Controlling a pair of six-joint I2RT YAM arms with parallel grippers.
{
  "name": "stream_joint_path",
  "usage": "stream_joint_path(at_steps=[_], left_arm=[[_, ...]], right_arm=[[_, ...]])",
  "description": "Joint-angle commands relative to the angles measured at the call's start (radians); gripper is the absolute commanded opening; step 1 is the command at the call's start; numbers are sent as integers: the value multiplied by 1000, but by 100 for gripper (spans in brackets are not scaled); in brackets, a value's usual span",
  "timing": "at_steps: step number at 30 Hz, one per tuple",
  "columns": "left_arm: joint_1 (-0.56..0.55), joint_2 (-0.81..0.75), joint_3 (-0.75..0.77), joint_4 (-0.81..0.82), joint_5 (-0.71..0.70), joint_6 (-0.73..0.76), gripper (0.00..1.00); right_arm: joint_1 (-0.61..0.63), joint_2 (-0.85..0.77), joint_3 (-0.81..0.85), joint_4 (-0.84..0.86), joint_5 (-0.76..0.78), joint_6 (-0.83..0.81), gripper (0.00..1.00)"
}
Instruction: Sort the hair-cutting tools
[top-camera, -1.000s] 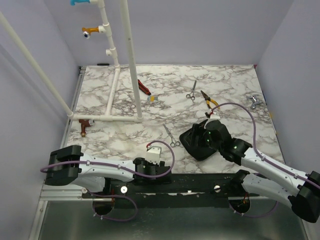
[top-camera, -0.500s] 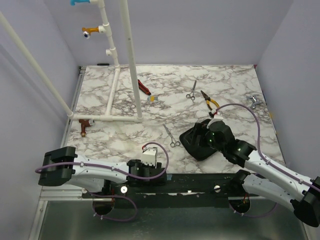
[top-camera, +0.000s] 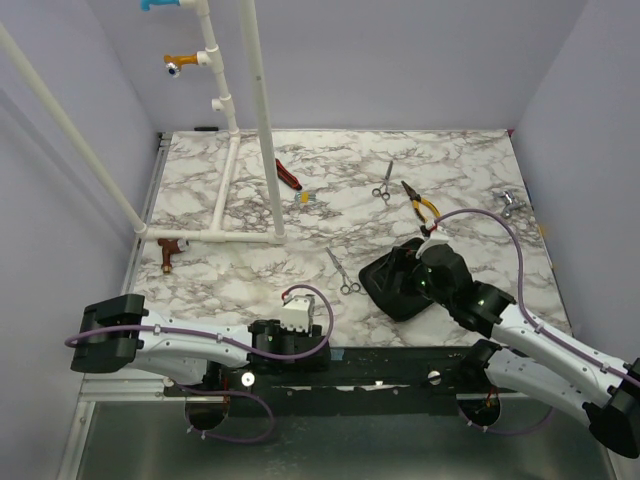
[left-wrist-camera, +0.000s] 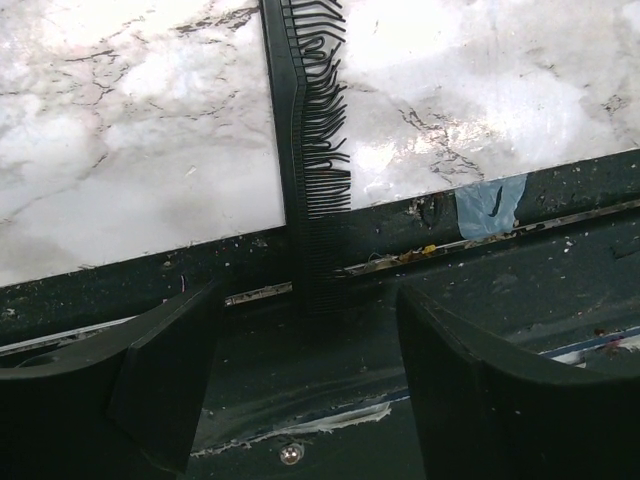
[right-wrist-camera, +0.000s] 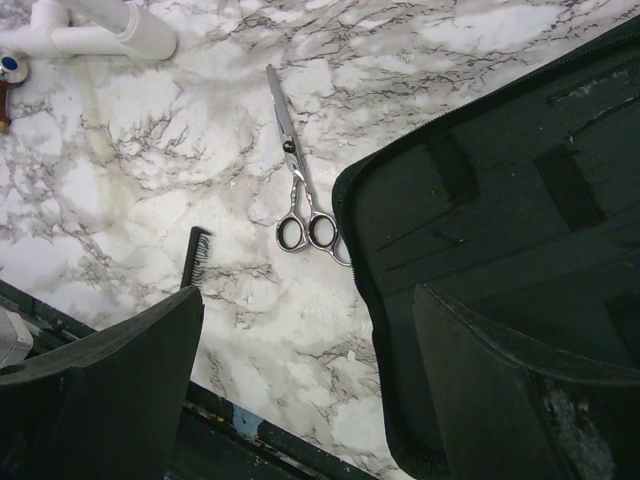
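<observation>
I judge this sort to be at its start. None of the three hair-cutting tools is in a gripper, and I see none of them put away.

The black comb (left-wrist-camera: 300, 120) lies flat at the near edge of the tabletop (top-camera: 470, 170), left of the middle. Its near end reaches over the dark rail there. My left gripper (left-wrist-camera: 305, 320) hangs just behind that end with its jaws spread wide. The comb's line runs between them, but neither jaw touches it.

The near scissors (right-wrist-camera: 298, 190) lie closed on the marble, their rings just beside the left edge of the open black case (right-wrist-camera: 520, 180); I cannot tell whether they touch it. The far scissors (top-camera: 383, 184) lie well up the tabletop, right of centre, near the yellow-handled pliers (top-camera: 420, 203). The red-and-black-handled tool (top-camera: 288, 175) lies far left of those. I take neither of those two to belong to the set.

My right gripper (right-wrist-camera: 310, 340) hovers over the near left part of the case, jaws open and empty. The part of the lining I can see has only straps and nothing stowed; the arm hides the rest from above.

If the case is where they go, as I guess, all three picks and placements are left. The comb looks like the one in hand.
</observation>
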Motion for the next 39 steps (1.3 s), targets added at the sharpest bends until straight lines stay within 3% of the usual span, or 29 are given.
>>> stream_joint_path(at_steps=[1, 13, 31, 39], left_arm=[[-6, -1, -25, 35, 13, -15, 70], [-6, 176, 80, -2, 42, -4, 63], [-6, 173, 89, -6, -6, -20, 48], [-6, 186, 108, -6, -24, -10, 55]], right_arm=[[3, -16, -9, -11, 1, 3, 89], [4, -71, -37, -44, 20, 20, 89], [4, -62, -23, -72, 18, 3, 89], [5, -69, -24, -73, 11, 5, 89]])
